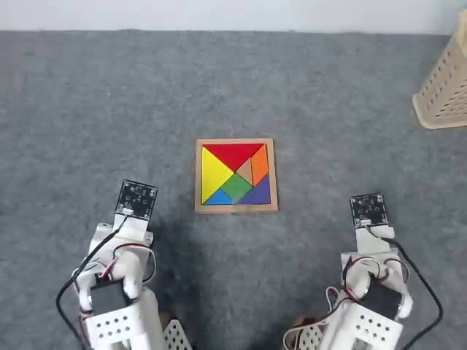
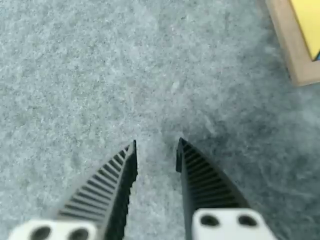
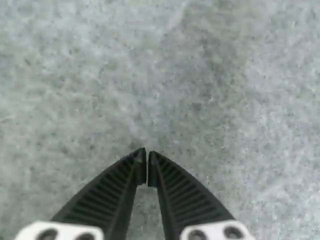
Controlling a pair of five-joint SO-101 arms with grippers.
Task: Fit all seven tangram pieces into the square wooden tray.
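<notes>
The square wooden tray [image 1: 236, 208] lies mid-table on the grey carpet, and coloured tangram pieces cover its inside: a red triangle [image 1: 233, 154], a yellow triangle [image 1: 214, 173], orange [image 1: 260, 169], tan, green [image 1: 236, 187], blue and purple pieces. A corner of the tray [image 2: 288, 47] with a yellow piece [image 2: 310, 22] appears in the left wrist view. My left gripper [image 2: 155, 148] hovers over bare carpet to the tray's near left, open and empty. To the tray's near right, my right gripper [image 3: 147, 154] is shut over bare carpet, holding nothing.
A beige perforated basket [image 1: 446, 84] stands at the far right edge. Both arm bases sit at the near edge of the carpet, the left arm [image 1: 117, 281] and the right arm [image 1: 372, 281].
</notes>
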